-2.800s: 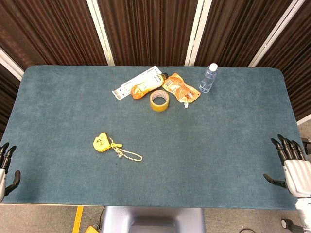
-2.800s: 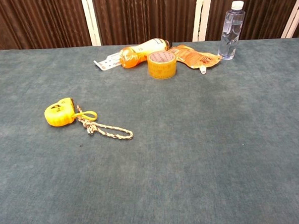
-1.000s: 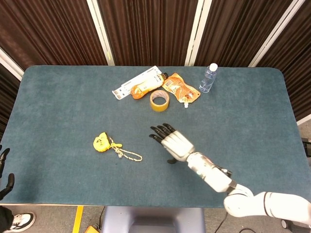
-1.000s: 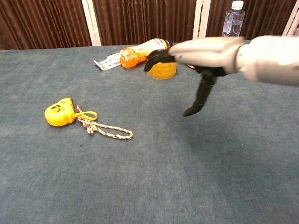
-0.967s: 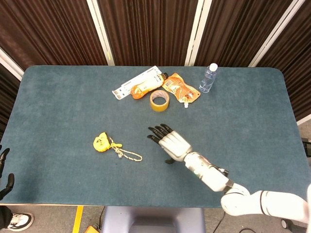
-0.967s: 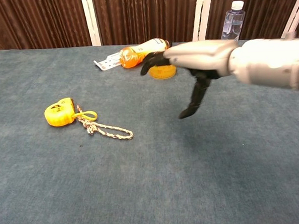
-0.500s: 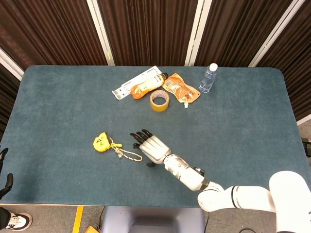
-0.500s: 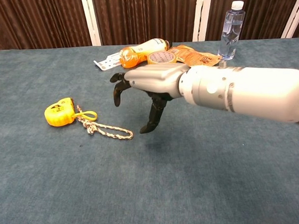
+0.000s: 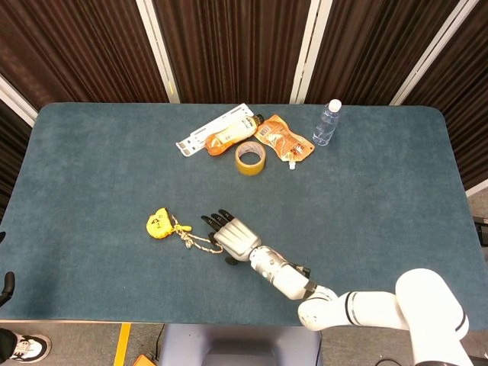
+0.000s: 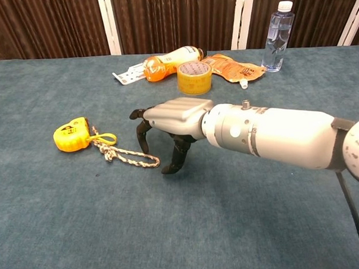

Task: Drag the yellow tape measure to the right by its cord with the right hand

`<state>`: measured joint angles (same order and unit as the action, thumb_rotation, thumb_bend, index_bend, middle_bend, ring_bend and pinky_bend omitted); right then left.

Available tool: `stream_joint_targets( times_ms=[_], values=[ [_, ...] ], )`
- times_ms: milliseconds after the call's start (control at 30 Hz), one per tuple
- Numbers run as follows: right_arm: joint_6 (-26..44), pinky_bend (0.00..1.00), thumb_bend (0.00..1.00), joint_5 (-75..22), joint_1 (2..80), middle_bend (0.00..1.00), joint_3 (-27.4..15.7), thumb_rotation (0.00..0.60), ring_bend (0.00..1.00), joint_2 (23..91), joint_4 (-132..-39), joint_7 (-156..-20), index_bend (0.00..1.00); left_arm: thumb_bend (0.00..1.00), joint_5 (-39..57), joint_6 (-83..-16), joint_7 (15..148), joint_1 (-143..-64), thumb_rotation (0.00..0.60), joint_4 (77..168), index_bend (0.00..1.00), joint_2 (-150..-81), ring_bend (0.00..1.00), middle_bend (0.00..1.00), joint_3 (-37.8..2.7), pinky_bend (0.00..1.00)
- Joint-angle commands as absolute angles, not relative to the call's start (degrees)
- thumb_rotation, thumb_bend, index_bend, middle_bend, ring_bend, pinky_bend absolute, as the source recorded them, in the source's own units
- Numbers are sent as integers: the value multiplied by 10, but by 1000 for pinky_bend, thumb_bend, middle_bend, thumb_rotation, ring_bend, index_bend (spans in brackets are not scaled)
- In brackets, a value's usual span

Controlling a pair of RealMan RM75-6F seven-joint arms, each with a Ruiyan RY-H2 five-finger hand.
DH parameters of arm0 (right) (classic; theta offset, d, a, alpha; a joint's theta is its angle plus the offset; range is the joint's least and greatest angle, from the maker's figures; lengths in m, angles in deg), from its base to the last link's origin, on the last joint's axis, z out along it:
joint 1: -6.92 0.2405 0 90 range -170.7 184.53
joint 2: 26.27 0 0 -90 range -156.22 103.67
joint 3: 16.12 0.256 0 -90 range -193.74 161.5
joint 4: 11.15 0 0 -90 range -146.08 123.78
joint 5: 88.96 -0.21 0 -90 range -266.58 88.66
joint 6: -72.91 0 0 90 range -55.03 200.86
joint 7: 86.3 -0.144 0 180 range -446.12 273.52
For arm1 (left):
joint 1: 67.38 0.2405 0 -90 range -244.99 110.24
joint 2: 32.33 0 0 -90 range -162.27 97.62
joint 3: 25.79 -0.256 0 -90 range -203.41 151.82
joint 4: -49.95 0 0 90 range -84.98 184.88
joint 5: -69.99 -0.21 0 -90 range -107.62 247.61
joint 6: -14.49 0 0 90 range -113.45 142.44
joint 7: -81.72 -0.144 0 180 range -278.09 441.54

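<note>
So the right hand [image 10: 167, 126] is hanging palm-down right over the free end of the cord [image 10: 130, 156], fingers spread and curled downward, nothing pinched. From the chest view the dark fingertips [image 10: 169, 168] look just above or maybe brushing the table [image 10: 260, 214] beside the cord's loop; can't tell for sure if they touch it. The yellow tape measure [image 10: 71, 134] sits on the left half of the table, with the cord trailing off toward the hand.

At the far side there's an orange bottle [image 10: 167, 62] lying on a white card, a roll of yellow tape [image 10: 194, 77], an orange pouch [image 10: 233, 68] and an upright water bottle [image 10: 278, 36]. In the head view, only a dark fingertip and the thumb of the left hand [image 9: 8, 284] peek in at the left edge, held apart, so I can't see its full pose.
</note>
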<state>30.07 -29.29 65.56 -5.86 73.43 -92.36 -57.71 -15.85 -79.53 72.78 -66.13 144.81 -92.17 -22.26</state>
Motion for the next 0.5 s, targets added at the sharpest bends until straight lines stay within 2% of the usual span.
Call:
stream_joint_targets(
  times_ms=[33, 500],
  values=[
    [302, 0, 356, -290, 658, 95, -62, 600, 145, 742, -913, -584, 520, 518, -158, -796, 730, -661, 600, 1448, 48, -921, 0, 0, -222, 93],
    [309, 0, 413, -279, 668, 107, -66, 600, 164, 771, -869, -608, 601, 518, -152, -802, 739, -655, 600, 1449, 48, -915, 0, 0, -219, 94]
  ],
)
